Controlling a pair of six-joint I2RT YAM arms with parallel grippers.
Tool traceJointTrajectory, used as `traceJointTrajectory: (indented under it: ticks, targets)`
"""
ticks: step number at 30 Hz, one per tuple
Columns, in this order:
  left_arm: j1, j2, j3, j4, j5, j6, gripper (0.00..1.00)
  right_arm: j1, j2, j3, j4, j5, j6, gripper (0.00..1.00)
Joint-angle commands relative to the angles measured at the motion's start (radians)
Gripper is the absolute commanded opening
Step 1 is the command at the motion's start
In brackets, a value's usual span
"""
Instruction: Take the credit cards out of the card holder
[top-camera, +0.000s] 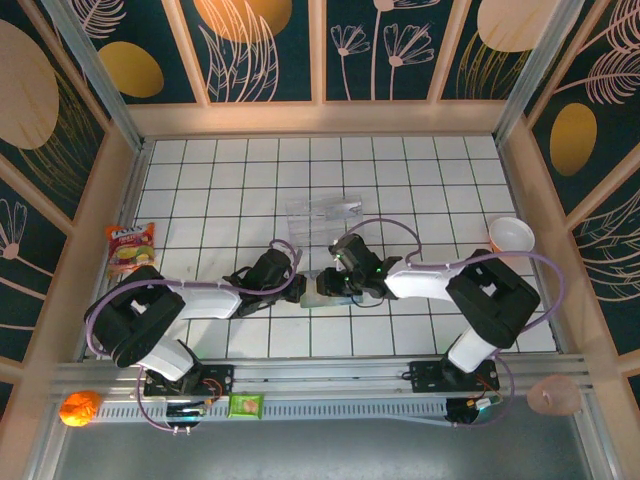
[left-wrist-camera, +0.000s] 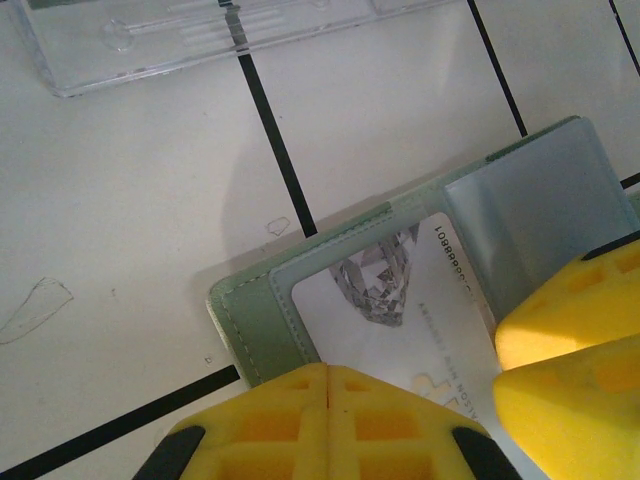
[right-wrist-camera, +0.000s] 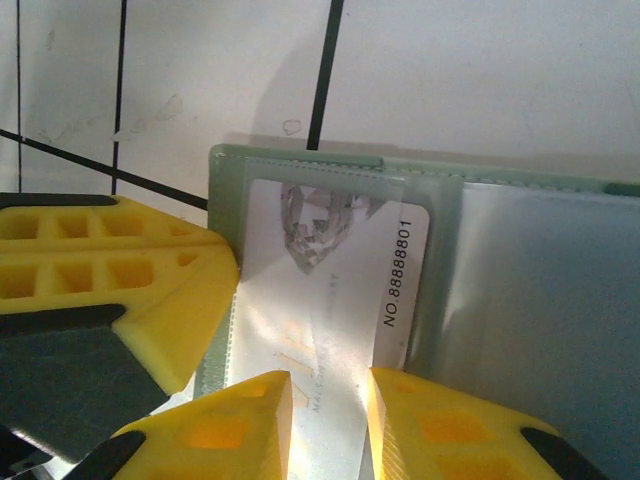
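Note:
The card holder (top-camera: 318, 297) lies open on the tiled floor between both arms, grey-green (left-wrist-camera: 250, 320) (right-wrist-camera: 300, 158). A white credit card (left-wrist-camera: 400, 310) (right-wrist-camera: 330, 260) with a diamond picture and a number sits in its left sleeve. My left gripper (top-camera: 300, 285) (left-wrist-camera: 328, 368) is shut, tips together on the holder's edge. Its fingers (right-wrist-camera: 130, 280) touch the holder's side. My right gripper (top-camera: 340, 285) (right-wrist-camera: 330, 400) has its jaws a little apart over the white card, and one finger (left-wrist-camera: 570, 340) covers the holder's right panel. A see-through plastic case lies on the floor farther back.
A snack packet (top-camera: 130, 250) lies by the left wall and a white cup (top-camera: 512, 235) by the right wall. On the near rail sit an orange ball (top-camera: 80, 407), a green packet (top-camera: 245, 404) and a tan disc (top-camera: 553, 395). Wooden walls enclose the floor.

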Motion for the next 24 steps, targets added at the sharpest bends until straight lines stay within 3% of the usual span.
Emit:
traceJointTrajectory:
  ticks: [1,9,24]
  targets:
    - [0.008,0.006,-0.008,0.008,0.011,0.011,0.05,0.025,0.028,0.018,-0.081,0.082,0.002,0.27]
    - [0.011,0.006,-0.010,0.000,0.005,0.023,0.00,0.090,0.008,0.036,-0.215,0.331,0.031,0.25]
    - [0.022,0.003,0.004,-0.014,0.005,0.046,0.00,0.101,-0.056,0.036,-0.237,0.413,0.051,0.27]
